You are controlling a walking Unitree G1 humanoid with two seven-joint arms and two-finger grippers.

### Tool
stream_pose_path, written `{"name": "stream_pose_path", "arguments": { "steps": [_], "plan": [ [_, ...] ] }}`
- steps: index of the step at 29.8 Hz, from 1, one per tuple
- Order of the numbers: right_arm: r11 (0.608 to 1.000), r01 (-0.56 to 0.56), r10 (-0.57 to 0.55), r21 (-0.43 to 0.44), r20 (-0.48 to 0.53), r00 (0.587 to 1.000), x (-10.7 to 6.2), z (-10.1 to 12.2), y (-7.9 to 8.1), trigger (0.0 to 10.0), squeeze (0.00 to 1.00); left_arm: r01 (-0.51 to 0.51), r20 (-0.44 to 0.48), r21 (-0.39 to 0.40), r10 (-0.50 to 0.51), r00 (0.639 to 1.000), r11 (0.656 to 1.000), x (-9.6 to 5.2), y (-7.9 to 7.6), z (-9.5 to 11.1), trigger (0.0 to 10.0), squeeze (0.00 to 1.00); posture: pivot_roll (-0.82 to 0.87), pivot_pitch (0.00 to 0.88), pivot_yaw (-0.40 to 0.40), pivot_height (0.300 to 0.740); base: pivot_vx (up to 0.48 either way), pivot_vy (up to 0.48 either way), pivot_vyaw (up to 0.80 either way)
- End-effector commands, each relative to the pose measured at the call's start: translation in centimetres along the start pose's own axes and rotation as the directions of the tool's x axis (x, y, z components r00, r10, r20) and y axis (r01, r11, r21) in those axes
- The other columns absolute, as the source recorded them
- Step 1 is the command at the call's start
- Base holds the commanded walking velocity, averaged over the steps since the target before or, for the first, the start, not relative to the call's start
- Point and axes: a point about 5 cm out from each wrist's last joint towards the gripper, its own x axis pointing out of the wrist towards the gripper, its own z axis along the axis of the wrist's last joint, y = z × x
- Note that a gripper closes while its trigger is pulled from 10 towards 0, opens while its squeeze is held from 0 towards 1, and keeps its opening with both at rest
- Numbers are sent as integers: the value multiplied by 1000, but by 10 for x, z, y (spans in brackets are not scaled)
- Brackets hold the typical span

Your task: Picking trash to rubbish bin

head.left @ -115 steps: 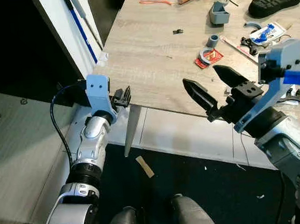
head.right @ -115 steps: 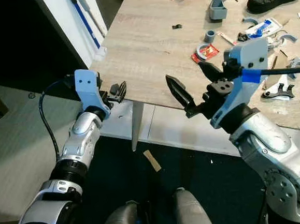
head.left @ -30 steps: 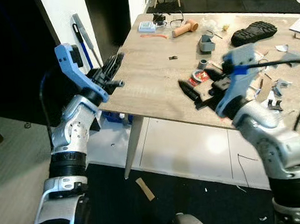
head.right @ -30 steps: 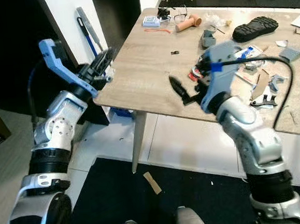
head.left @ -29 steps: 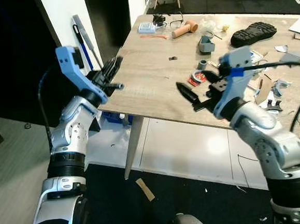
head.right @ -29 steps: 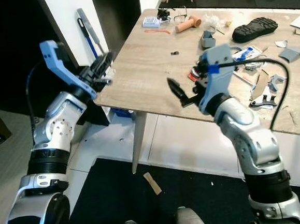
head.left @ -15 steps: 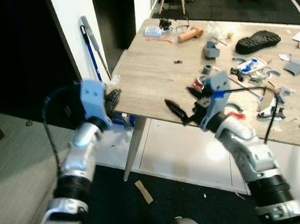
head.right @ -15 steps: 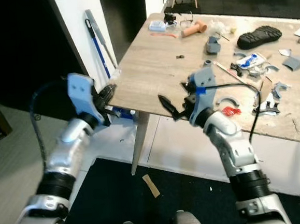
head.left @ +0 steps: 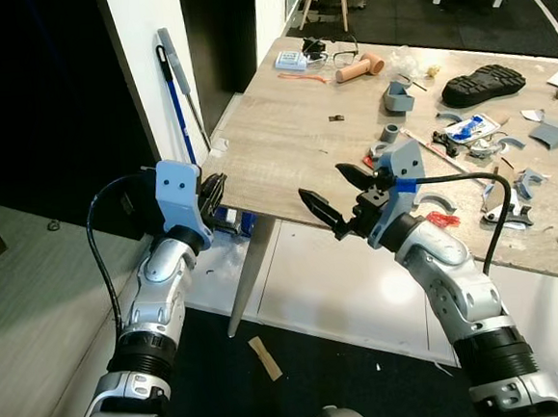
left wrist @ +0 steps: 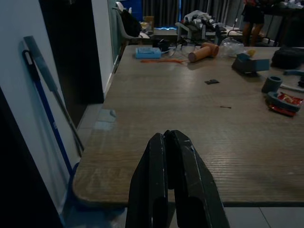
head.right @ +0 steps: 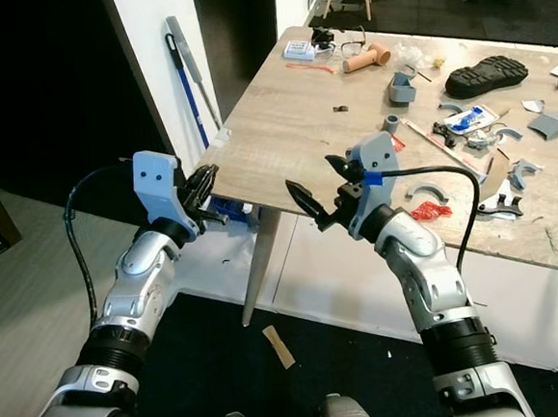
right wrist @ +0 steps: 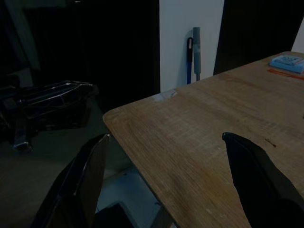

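The right gripper (head.left: 336, 196) has drawn back to the table (head.left: 274, 141) edge, wide open, empty; left gripper (left wrist: 168, 142) closed, empty. Still approaching; next, reach the red wrapper (head.left: 441, 219).

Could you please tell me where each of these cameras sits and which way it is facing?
Left eye view: on the head, looking forward and down at the wooden table; both silver arms show, left gripper and right gripper.
Right eye view: the other eye of the same stereo pair, same scene, slightly shifted.
Left wrist view: on the left wrist, looking along its closed fingers across the tabletop.
Right wrist view: on the right wrist, looking between its spread fingers at the table corner.
Shared: the blue-handled tool against the wall.
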Motion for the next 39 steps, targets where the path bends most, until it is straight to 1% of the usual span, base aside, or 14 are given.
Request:
{"name": "stream_pose_path", "arguments": {
  "steps": [1, 3, 10, 15, 19, 24, 34, 38, 39],
  "plan": [
    [1000, -11, 11, -23, -2, 1000, 1, 0, -1, 10000, 0, 13, -1, -15, -13, 1000, 1000, 2, -7, -3, 10000, 0, -119, 0, 18, 740, 0, 0, 0],
    [1000, -8, 8, -25, 3, 1000, -1, -1, 1, 10000, 0, 24, 2, -6, -24, 1000, 1000, 1, -9, -2, 10000, 0, -126, 0, 34, 740, 0, 0, 0],
    [1000, -1, 1, -31, 2, 1000, 0, -3, 4, 10000, 0, 46, -9, 7, -46, 999, 999, -1, -7, -3, 10000, 0, -118, 0, 42, 740, 0, 0, 0],
    [999, -22, 23, -25, 12, 1000, 3, -3, 9, 10000, 0, 57, -18, 4, -56, 998, 998, -3, -4, -4, 10000, 0, -106, 0, 57, 740, 0, 0, 0],
    [999, -33, 34, -24, 17, 999, 3, -4, 10, 10000, 0, 75, -23, 10, -74, 997, 997, -2, -5, -4, 10000, 0, -109, 0, 65, 740, 0, 0, 0],
    [999, -31, 32, -37, 13, 999, 4, -4, 10, 10000, 0, 88, -27, 4, -88, 996, 996, -2, -5, -4, 10000, 0, -104, 0, 58, 740, 0, 0, 0],
    [999, -38, 39, -26, 10, 999, 5, -3, 10, 10000, 0, 95, -32, -10, -95, 995, 995, -2, -6, -5, 10000, 0, -100, 0, 57, 740, 0, 0, 0],
    [999, -51, 51, -16, -10, 999, 6, -4, 11, 10000, 0, 113, -37, -11, -113, 993, 994, -1, -7, -5, 10000, 0, -85, 0, 50, 740, 0, 0, 0],
    [998, -56, 56, -13, -22, 998, 6, -5, 11, 10000, 0, 120, -39, -7, -120, 992, 993, 0, -8, -5, 10000, 0, -84, 0, 49, 740, 0, 0, -800]
  ]
}}
